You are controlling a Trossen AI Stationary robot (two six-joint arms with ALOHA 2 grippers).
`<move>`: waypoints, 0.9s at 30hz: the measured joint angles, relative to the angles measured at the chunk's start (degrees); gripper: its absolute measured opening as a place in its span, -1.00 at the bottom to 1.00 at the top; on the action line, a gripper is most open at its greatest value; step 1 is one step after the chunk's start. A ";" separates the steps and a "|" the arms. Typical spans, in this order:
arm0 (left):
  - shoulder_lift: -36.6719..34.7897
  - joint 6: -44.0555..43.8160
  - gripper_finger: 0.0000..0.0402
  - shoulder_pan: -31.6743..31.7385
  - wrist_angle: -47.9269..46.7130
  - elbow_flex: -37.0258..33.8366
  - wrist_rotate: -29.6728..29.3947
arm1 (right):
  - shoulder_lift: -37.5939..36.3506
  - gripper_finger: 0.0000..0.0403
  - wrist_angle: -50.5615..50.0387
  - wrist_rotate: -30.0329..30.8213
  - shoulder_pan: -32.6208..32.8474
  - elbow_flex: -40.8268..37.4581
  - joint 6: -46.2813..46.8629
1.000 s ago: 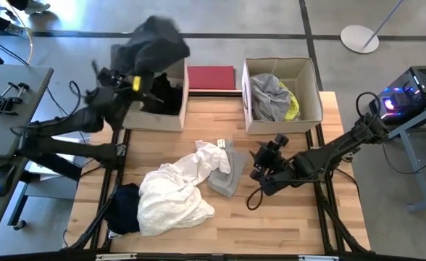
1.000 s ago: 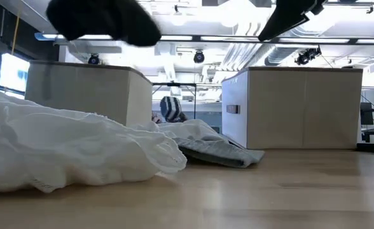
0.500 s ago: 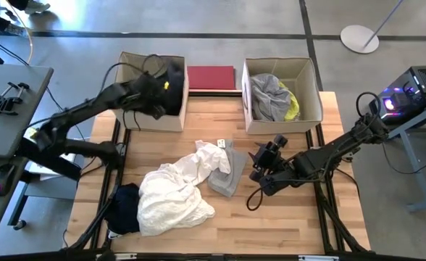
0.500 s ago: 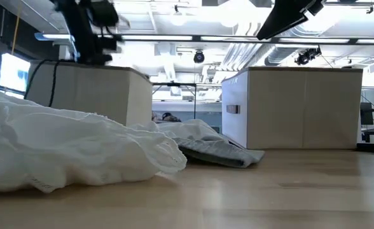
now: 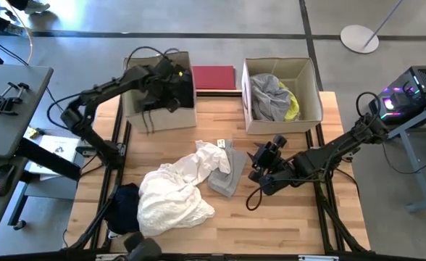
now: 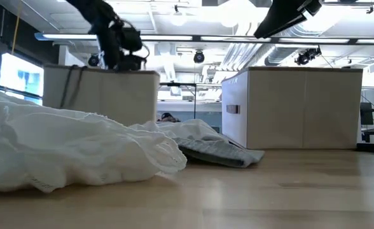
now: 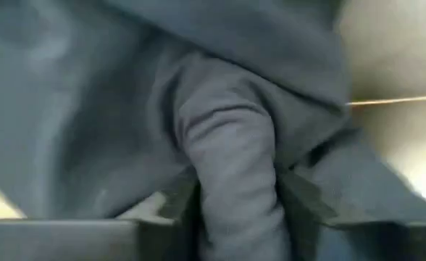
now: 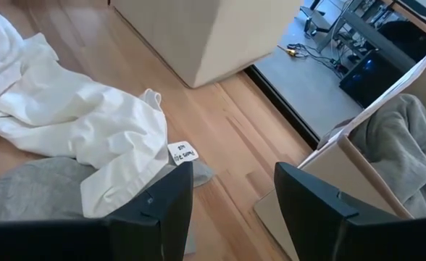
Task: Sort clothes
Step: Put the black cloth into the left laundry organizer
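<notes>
My left gripper [image 5: 171,78] reaches down into the left cardboard box [image 5: 159,117], shut on a dark grey garment [image 7: 227,109] that fills its wrist view. In the low view the gripper [image 6: 124,54] dips behind the box's rim. My right gripper [image 8: 235,210] is open and empty, hovering over the table's right middle [image 5: 262,168]. A white garment [image 5: 173,192], a grey one [image 5: 226,180] partly under it and a dark navy one [image 5: 124,206] lie on the table. Grey and yellow clothes [image 5: 274,98] lie in the right box. My left gripper pinches a rounded fold of the dark grey garment [image 7: 231,196] between its two fingers. It comes from above, pointing down into the box. The rest of the garment spreads out ahead of the fingers, inside the box.
The right cardboard box [image 5: 308,116] stands at the far right. A flat dark-red rectangle [image 5: 213,77] lies between the boxes at the far edge. Bare wood shows along the near right of the table [image 5: 285,225].
My left gripper has carried the dark garment from high above the left box's far left corner toward the right and down into the box. The garment, lifted clear before, now sits inside. The left box has slid a little toward the table's right.
</notes>
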 joint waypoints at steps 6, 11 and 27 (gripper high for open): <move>-1.55 -0.21 0.13 -0.04 -7.61 10.72 0.34 | 0.02 -0.10 0.27 -0.25 0.03 0.00 -0.12; -5.38 -4.02 0.23 -1.58 -15.64 18.52 -0.93 | 0.03 -0.10 -0.01 -0.27 0.03 0.00 -1.15; -18.39 -47.23 0.11 -39.48 -31.55 12.30 -9.04 | 0.28 -0.10 9.55 6.77 -0.76 -11.51 -3.75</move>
